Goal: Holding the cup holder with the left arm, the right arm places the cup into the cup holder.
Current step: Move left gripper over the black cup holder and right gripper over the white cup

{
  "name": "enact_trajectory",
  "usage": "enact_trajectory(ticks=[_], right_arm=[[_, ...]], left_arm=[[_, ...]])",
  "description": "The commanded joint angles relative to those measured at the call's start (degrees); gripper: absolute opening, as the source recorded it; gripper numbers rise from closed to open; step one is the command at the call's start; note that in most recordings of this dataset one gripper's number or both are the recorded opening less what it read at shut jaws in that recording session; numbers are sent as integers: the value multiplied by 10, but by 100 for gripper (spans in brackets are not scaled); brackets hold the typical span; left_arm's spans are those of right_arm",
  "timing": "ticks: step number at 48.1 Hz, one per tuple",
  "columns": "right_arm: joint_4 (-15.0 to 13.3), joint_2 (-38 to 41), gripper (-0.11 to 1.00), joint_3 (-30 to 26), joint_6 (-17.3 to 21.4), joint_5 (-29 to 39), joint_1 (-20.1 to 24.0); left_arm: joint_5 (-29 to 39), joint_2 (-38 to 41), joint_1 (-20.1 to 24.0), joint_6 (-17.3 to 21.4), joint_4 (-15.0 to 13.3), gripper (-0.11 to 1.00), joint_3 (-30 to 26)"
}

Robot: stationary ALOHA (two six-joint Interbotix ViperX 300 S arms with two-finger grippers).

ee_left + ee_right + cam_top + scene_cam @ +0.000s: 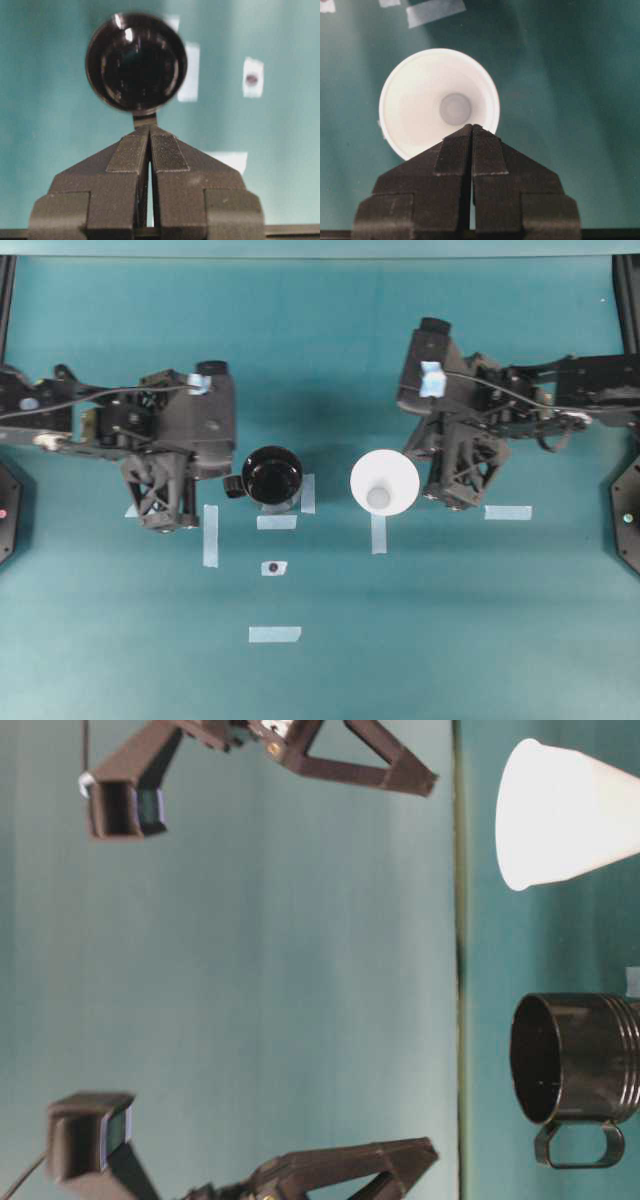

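The cup holder (273, 475) is a glossy black cylinder standing upright on the teal table, its small handle (233, 485) pointing left. The white cup (385, 483) stands mouth up to its right, apart from it. My left gripper (178, 524) hangs above the table left of the cup holder, shut on nothing. In the left wrist view its tips (150, 127) line up with the handle (145, 120) of the cup holder (136, 62). My right gripper (450, 504) hangs just right of the cup, also shut and empty. Its tips (471, 127) overlap the cup's (439, 102) near rim in view.
Pale tape strips (210, 535) mark the table: beside the cup holder, under it (277, 522), below the cup (378, 533), under the right arm (508, 512) and further forward (275, 634). A small tape square bears a dark dot (274, 567).
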Motion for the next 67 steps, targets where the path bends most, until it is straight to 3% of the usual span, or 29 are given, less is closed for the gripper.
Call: enact_trajectory(ticks=[1,18,35,44,51,59,63,67], right_arm=[[-1,11,2,-22,-2,11,-4],[-42,60,2,-70,-5,68,-6],[-45,70,2,-79,-8,69,-9],[-44,73,9,-78,-7,64,-9],[-41,76,35,-76,-7,63,-9],[-41,76,82,-76,-8,64,-9],[-43,76,96,-75,-8,62,-9],[-44,76,96,-72,-6,58,-12]], left_arm=[[22,8,1,0,2,3,-26],[34,47,1,1,2,3,-36],[35,51,2,3,5,3,-47],[32,49,5,24,5,3,-47],[23,48,5,46,6,3,-45],[20,56,5,47,5,5,-46],[9,58,5,40,5,17,-45],[4,59,6,34,5,38,-42]])
